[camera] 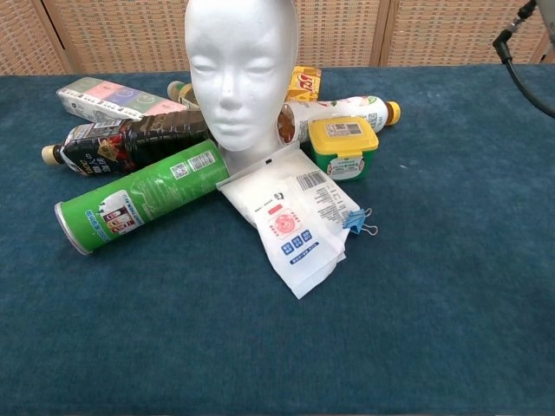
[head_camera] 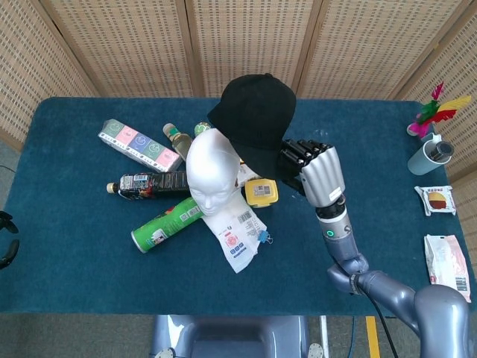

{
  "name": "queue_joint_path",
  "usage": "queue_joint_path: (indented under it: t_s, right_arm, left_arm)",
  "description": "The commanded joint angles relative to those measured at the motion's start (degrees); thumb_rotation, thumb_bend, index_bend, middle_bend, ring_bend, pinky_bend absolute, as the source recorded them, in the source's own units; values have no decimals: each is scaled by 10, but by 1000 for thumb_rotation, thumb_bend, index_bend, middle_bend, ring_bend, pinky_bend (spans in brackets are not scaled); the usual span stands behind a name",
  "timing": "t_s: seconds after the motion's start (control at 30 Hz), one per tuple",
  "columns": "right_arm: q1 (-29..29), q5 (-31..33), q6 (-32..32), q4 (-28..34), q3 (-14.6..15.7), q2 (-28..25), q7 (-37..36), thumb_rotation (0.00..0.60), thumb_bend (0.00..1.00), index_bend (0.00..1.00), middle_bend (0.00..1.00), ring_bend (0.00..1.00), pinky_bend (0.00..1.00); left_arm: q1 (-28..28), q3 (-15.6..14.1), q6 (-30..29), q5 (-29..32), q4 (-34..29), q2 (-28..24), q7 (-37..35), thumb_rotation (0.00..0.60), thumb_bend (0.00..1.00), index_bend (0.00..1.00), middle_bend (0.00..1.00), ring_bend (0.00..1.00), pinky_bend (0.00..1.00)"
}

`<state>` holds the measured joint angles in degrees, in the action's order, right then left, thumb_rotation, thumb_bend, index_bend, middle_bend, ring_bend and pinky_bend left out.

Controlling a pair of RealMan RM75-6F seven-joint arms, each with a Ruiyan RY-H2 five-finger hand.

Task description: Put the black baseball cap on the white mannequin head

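Now your right hand (head_camera: 319, 173) has its fingers (head_camera: 295, 156) closed on the black cap (head_camera: 255, 119), held up just beyond the mannequin head (head_camera: 211, 170).

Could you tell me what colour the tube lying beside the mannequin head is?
Green tube, clearest in the chest view.

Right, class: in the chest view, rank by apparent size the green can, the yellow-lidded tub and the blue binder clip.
1. green can
2. yellow-lidded tub, though it sits farther from the camera
3. blue binder clip, plainly the smallest
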<state>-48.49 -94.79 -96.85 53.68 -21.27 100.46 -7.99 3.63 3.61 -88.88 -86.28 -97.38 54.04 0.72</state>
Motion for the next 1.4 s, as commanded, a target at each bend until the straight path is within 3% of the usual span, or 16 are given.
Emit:
queue_joint_path:
  t_s: [0.03,0.83,1.4]
  right_arm:
    - [-12,-11,8,-3,7,-2,9,600,549,640,600,725,862]
    - [-85,-42,92,-31,56,1,73,600,549,643,600,723,857]
    - [-50,-48,85,59,97,-22,123,600,548,644,599,723,857]
  left_arm:
    - [-4,-1,-2,4,5,-1,-5,600,366,478,356,287,312]
    - [-14,-5,0,12,44,12,-42,600,365,478,356,287,312]
    - [-5,-5,11,6,53,22,-48,600,365,478,356,287,312]
